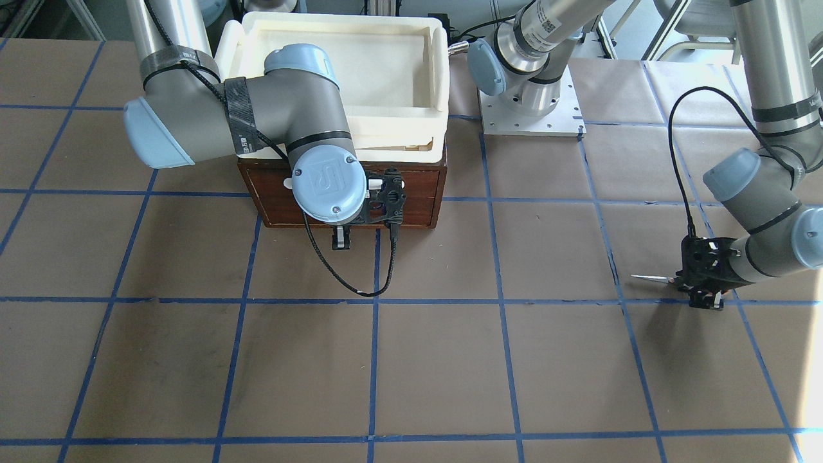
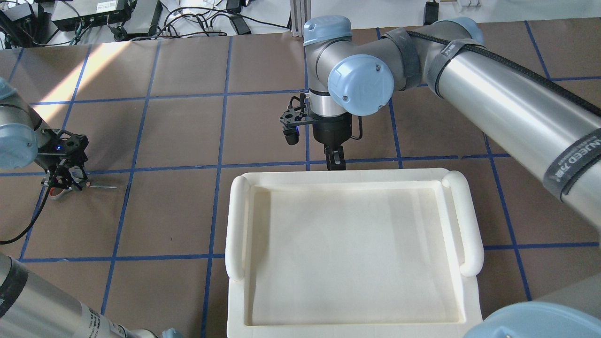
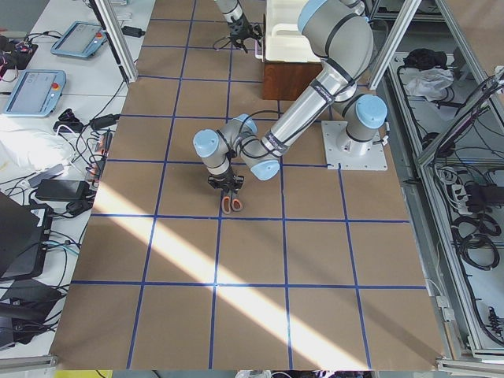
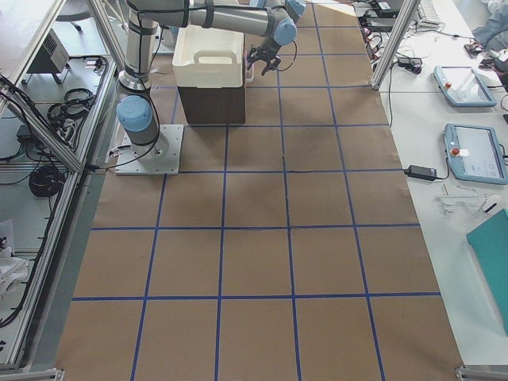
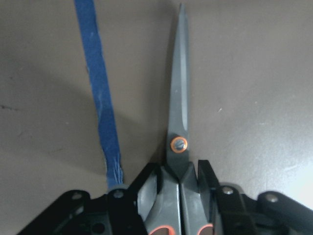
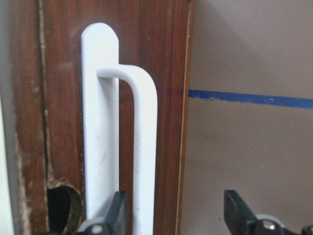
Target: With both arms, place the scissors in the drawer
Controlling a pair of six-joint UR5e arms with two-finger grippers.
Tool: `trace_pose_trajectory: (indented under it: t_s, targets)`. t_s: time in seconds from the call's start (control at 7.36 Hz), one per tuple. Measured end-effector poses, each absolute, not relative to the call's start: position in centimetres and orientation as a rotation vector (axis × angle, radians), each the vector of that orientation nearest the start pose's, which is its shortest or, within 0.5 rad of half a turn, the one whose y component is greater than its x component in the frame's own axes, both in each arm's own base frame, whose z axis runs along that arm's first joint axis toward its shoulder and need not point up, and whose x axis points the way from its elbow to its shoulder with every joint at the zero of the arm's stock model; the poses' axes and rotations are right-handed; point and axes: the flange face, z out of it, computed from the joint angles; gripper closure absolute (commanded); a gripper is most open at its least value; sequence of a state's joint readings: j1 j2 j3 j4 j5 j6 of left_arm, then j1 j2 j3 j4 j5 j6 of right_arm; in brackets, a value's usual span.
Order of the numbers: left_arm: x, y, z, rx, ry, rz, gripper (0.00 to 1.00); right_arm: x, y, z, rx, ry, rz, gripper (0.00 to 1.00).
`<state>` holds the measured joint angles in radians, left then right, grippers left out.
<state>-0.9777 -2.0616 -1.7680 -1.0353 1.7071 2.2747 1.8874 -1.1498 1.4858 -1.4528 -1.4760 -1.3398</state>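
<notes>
The scissors [image 5: 178, 98] have closed silver blades, an orange pivot ring and grey handles with orange-red loops. They lie flat at table level at the left end of the table, and also show in the overhead view [image 2: 101, 187] and the front view [image 1: 646, 277]. My left gripper [image 5: 178, 178] is shut on their shanks just behind the pivot. The dark brown drawer [image 1: 411, 193] is closed. My right gripper [image 6: 176, 215] is open in front of the drawer, with the white bar handle [image 6: 144, 147] between its fingers, close to one finger.
A white foam tray [image 2: 347, 244] sits on top of the drawer cabinet [image 4: 210, 103]. The brown paper table has blue tape lines [image 5: 102, 112]. The right arm's black cable [image 1: 360, 289] hangs in front of the drawer. The left arm's base plate [image 1: 530, 109] stands beside the cabinet.
</notes>
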Motion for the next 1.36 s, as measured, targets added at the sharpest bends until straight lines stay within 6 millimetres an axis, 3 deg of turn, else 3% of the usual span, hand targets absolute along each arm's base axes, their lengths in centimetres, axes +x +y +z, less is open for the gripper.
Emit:
trace_pose_trajectory:
  t_s: [0.68, 1.36]
  targets:
    - [21.3, -56.8, 22.0, -2.337, -2.015, -0.231, 1.0, 32.5, -54.3, 30.3, -2.091, 1.948, 0.38, 0.39]
    - [16.8, -58.0, 28.0, -2.404, -2.0, -0.244, 1.0, 33.0, -59.4, 30.1, -2.142, 1.957, 0.301, 0.38]
